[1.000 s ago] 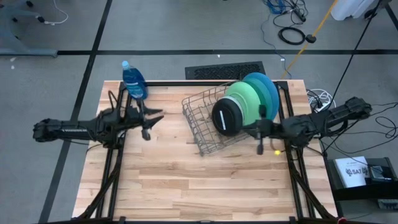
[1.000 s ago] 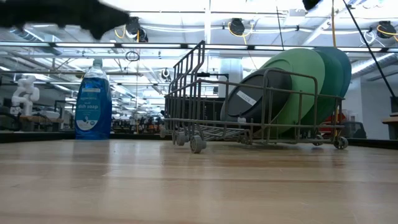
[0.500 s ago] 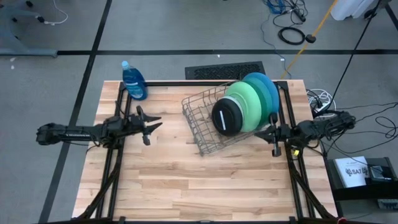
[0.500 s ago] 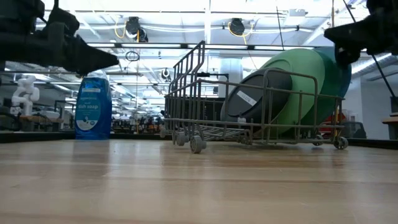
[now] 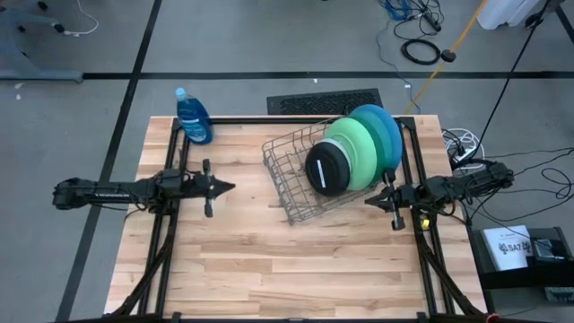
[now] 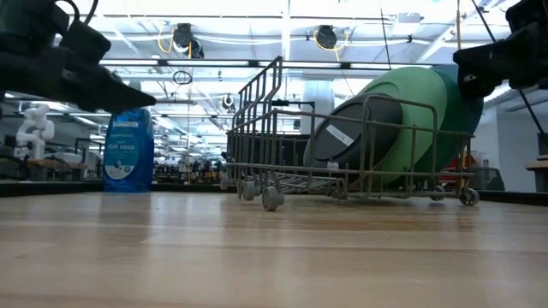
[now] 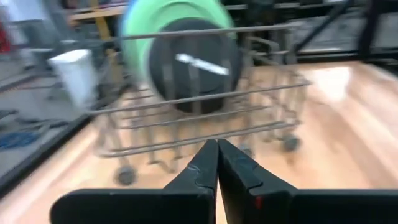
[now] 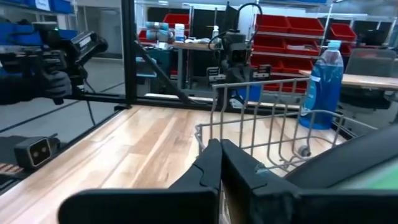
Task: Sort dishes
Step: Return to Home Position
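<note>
Two things we noted first: the left gripper (image 5: 224, 187) hovered over the table's (image 5: 269, 269) left side, fingers pressed together on nothing, and the blue bottle (image 5: 193, 117) stood at the far corner. Right of centre, the wire rack (image 5: 285, 175) held the black dish (image 5: 327, 168) in front, with a green plate (image 5: 359, 148) and a blue plate (image 5: 386, 126) behind. Beside the rack hovered the right gripper (image 5: 369, 201), likewise closed and empty.

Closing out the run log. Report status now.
Left gripper shut, empty, left of rack. Right gripper shut, empty, right of rack. Plates stand in rack. Bottle at table corner, clear of both.
</note>
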Robot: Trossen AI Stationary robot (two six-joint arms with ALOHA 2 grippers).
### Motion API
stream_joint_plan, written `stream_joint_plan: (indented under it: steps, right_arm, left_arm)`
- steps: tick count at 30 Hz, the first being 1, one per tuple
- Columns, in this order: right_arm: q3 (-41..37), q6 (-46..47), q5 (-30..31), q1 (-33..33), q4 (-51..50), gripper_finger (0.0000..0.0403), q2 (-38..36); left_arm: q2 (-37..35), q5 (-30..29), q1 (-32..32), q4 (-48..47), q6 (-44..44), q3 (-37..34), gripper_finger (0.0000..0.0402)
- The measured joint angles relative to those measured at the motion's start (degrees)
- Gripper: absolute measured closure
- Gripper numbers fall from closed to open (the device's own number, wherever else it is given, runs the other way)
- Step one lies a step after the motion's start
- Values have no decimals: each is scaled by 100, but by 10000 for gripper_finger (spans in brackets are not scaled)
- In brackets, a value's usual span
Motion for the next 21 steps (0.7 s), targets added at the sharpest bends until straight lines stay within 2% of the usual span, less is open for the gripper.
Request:
stream_joint_plan:
  steps: [4,11,21]
  right_arm:
    - [0,175,-49,0,-6,403,0]
    - [0,258,-49,0,-8,403,-3]
    - [0,260,-49,0,-10,403,7]
  left_arm:
    - [1,717,-2,20,-97,0,389]
    - [1,623,0,17,-995,-2,389]
    - [4,604,0,17,-1013,-4,388]
